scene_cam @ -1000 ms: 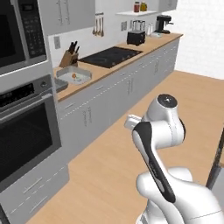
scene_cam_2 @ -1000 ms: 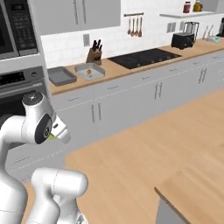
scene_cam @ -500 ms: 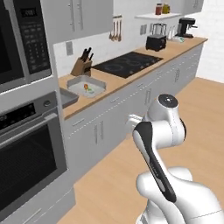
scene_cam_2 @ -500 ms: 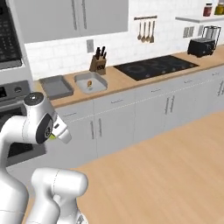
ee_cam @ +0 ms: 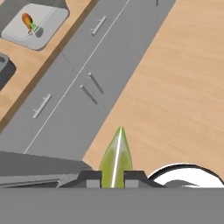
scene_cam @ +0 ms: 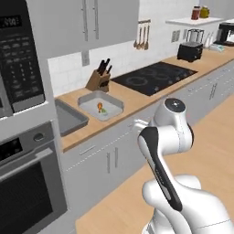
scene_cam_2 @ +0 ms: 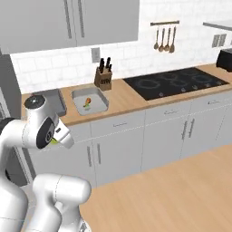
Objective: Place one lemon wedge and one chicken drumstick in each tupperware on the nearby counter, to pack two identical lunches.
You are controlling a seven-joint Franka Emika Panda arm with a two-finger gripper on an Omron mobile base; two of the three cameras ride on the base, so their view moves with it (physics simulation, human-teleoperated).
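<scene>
The white arm is folding up over its base with the elbow high. The gripper is pointing down, its 2 fingers pinching a lemon wedge.

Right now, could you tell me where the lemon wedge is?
The lemon wedge is pinched between the gripper's fingertips at the bottom of the hand view, over the wooden floor in front of the grey cabinets.

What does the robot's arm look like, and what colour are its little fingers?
The arm is glossy white and rounded, with a dark band along one side and a grey round cap on top. The gripper has two small dark, blocky fingertips. No cables show.
</scene>
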